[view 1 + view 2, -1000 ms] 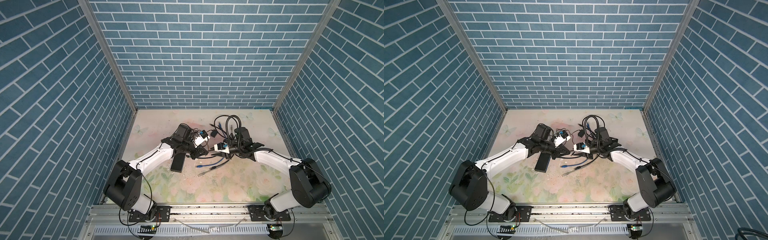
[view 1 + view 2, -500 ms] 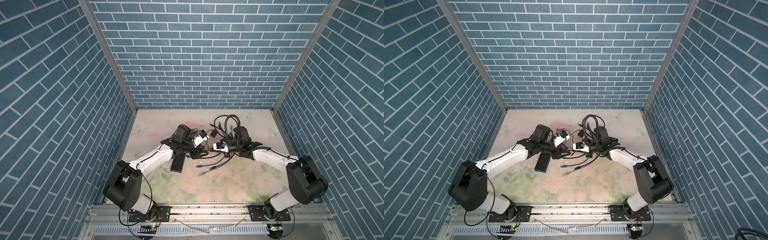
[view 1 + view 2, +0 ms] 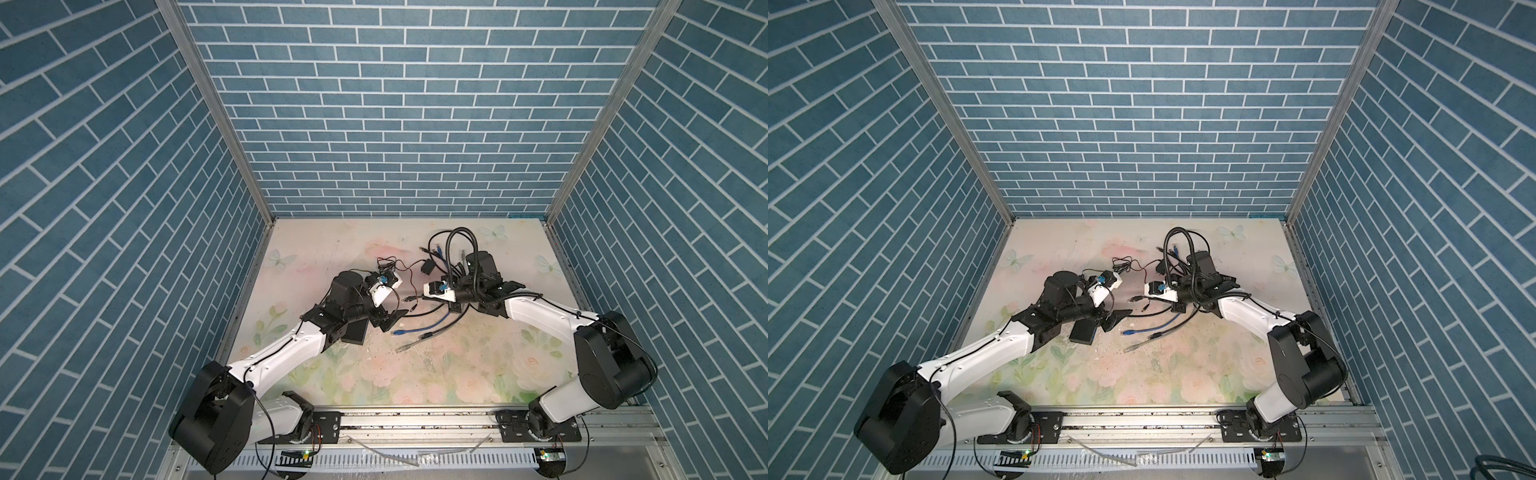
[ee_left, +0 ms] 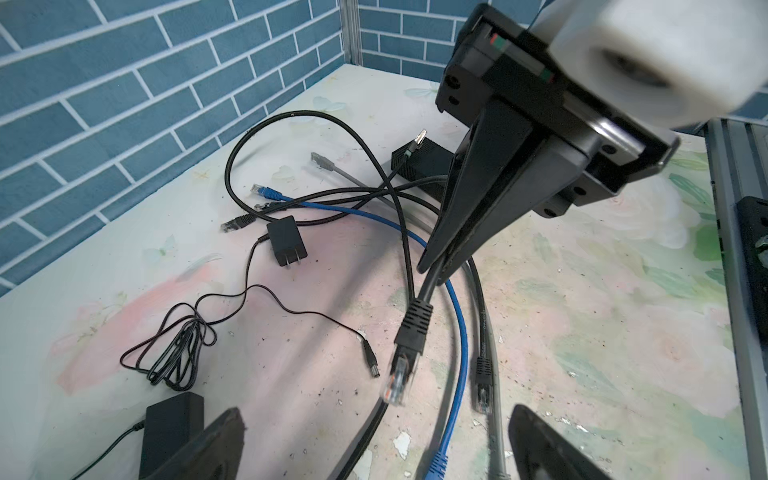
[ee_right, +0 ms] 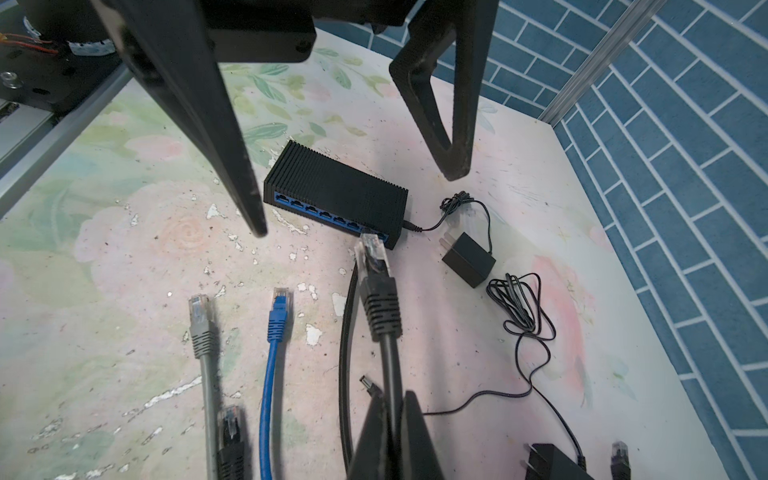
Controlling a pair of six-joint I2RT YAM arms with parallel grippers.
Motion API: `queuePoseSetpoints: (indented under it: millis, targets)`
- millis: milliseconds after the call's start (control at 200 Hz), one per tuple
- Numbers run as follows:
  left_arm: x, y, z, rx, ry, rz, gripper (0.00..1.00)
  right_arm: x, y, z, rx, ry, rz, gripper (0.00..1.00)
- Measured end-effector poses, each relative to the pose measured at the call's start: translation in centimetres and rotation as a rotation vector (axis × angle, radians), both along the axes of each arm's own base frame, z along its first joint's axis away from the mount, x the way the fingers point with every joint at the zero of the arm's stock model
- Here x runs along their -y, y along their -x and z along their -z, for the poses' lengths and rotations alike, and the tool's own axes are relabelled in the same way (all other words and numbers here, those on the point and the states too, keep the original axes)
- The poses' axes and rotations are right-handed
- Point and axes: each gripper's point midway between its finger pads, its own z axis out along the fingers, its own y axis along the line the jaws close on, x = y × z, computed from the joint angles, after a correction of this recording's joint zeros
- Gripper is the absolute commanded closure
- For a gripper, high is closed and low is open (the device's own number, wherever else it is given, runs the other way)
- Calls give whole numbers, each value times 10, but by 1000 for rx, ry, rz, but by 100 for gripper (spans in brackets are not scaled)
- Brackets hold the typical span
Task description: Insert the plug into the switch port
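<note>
Two grippers face each other over the middle of the table (image 3: pixel 415 374).

Right gripper (image 5: pixel 392 401): the fingers are pressed together on the black cable (image 5: pixel 388 353) and pinch it just behind the ribbed boot. The clear plug (image 5: pixel 372 249) sticks out ahead of the fingertips, held in the air and pointing towards the switch (image 5: pixel 336 187).

Left gripper (image 3: pixel 390 323): the fingers (image 5: pixel 232 166) are spread wide and hold nothing. It hangs close by the switch and does not touch it, as far as can be seen.

Switch: it lies flat on the table with its blue row of ports (image 5: pixel 316 210) turned towards the plug. A thin power lead enters at one end. Plug and ports are apart, so nothing is inserted yet.

Judgement: the step in hand is alignment and approach.
- Bring the left fingers down onto the switch body first to steady it, since a light box will likely slide when pushed.
- Level the plug with one port, square to the blue face, with the latch tab on the matching side. Which way the tab faces cannot be told.
- The grip sits behind the boot, so the plug may droop or swing. Advance slowly and straight.
- Keep clear of the loose blue cable (image 5: pixel 270 374) and grey cable (image 5: pixel 205 374) lying near the path.
</note>
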Motion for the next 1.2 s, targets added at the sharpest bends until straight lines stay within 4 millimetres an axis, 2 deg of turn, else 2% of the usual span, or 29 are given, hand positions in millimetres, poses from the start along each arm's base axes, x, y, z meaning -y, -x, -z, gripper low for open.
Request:
queuePoseSetpoints:
  millis: [85,290,365,500,610,775,860,1065,1200]
  targets:
    - [-1,2,3,15,-6,6,0,1,-1,-1,14,0,3,100]
    - [7,9,-3,77,25,91,11,3,4,-6,63,-15,-4,100]
    - [9,15,0,101,42,124,15,4,7,-4,75,-21,-14,100]
    - [13,20,6,101,42,170,30,6,12,1,96,-27,-32,100]
    - [20,19,6,107,39,214,53,6,14,-1,121,-43,-41,100]
    - [26,18,8,91,37,249,55,6,16,-6,153,-61,-53,100]
    - [27,17,12,81,32,256,67,5,17,-7,158,-68,-59,100]
    - [27,17,21,70,9,260,86,5,19,-12,168,-83,-70,100]
    - [26,16,21,82,2,262,84,5,20,-13,165,-86,-75,100]
